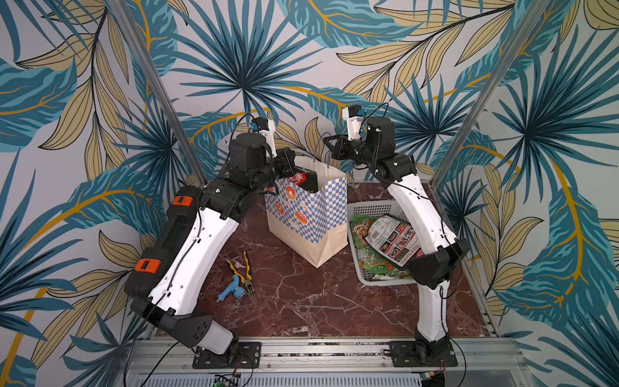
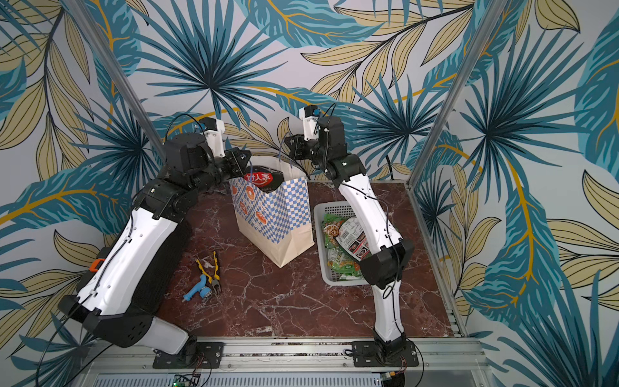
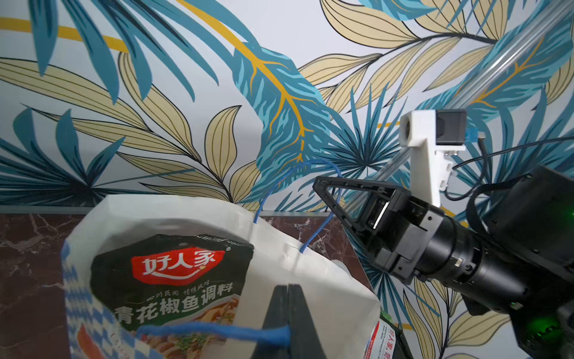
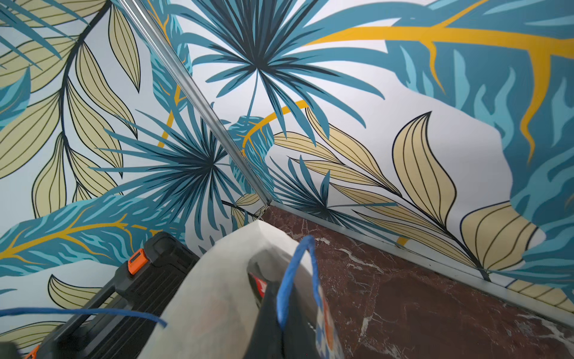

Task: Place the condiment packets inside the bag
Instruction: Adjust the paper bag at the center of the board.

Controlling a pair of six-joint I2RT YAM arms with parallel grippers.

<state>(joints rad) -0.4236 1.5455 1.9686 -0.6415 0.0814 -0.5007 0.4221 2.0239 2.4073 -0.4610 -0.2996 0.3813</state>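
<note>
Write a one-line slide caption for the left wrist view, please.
Left gripper shut on the near handle, right gripper on the far handle, a dark condiment packet standing inside the bag.

Blue-white checkered bag; green packets

bag: matt, smooth printed paper
cord handles: thin blue twisted cord, slightly fuzzy
dark condiment packet: glossy plastic film
green condiment packets: shiny, crinkled plastic
basket: white perforated plastic
table: polished red-brown marble look
</note>
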